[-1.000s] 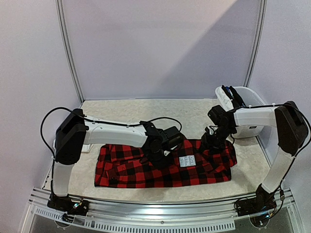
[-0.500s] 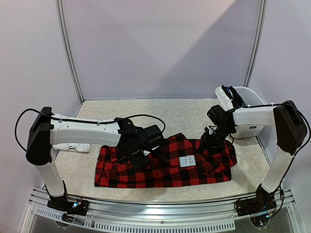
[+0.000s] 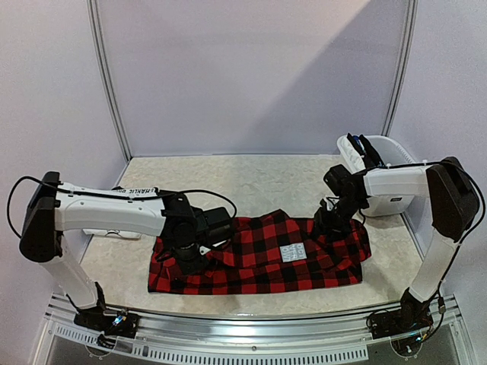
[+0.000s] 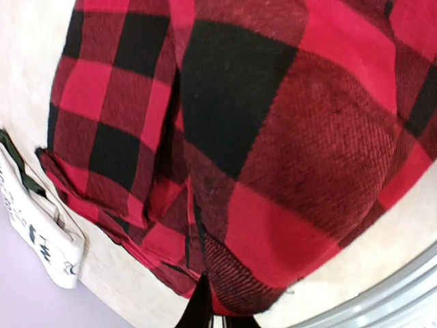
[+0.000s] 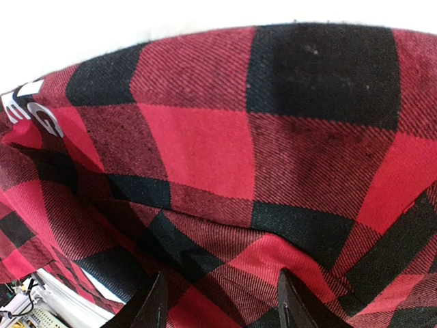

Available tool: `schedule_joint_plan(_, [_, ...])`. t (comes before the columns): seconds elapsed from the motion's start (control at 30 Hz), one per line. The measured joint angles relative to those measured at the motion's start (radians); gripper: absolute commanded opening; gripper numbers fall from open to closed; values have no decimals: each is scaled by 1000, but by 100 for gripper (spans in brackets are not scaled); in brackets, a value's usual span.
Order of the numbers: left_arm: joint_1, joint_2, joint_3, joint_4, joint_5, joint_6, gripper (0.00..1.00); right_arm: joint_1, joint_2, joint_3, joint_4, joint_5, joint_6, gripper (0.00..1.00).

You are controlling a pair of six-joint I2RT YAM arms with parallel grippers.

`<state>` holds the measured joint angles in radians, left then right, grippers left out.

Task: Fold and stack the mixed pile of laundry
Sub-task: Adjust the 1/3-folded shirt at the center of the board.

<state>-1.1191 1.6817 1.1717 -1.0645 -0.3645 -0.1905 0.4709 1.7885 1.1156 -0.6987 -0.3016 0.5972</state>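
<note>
The red-black plaid garment [image 3: 259, 262] lies spread out in the middle of the table, nearer the front edge. It is bumpy, not flat, and no neat fold shows yet, so I think the folding has only just begun.

The left gripper [image 3: 185, 249] is at the left end of the garment. Its fingers look pinched together on a bunch of the plaid. The right gripper [image 5: 220, 304] is at the far right end, with its fingers apart over the cloth.

A white cloth with black print [image 4: 42, 240] lies just left of the plaid.

The white tub [image 3: 396, 204] sits far right. Dark clothes [image 3: 365, 150] stick out of it, so more is waiting.
</note>
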Motion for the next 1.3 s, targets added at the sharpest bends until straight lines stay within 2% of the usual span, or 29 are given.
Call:
schedule_joint_plan(0.13, [0,-31,-23,-19,28,-19,16,0,0,4,-1,1,3,55])
schedule_joint_plan(0.47, [0,-86,-24,-38,138,-59,73,0,0,40,-30,11,3,55])
schedule_joint_plan(0.7, [28,-160,-21,-26,275,-148,99,0,0,90,-72,27,-6,55])
schedule_joint_plan(0.87, [112,-201,-28,22,377,-261,100,0,0,122,-94,37,-17,55])
schedule_joint_plan(1.03, [210,-276,-102,98,444,-398,99,0,0,122,-109,49,-24,55])
schedule_joint_plan(1.3, [277,-328,-198,199,542,-599,89,0,-35,79,-71,73,-15,55])
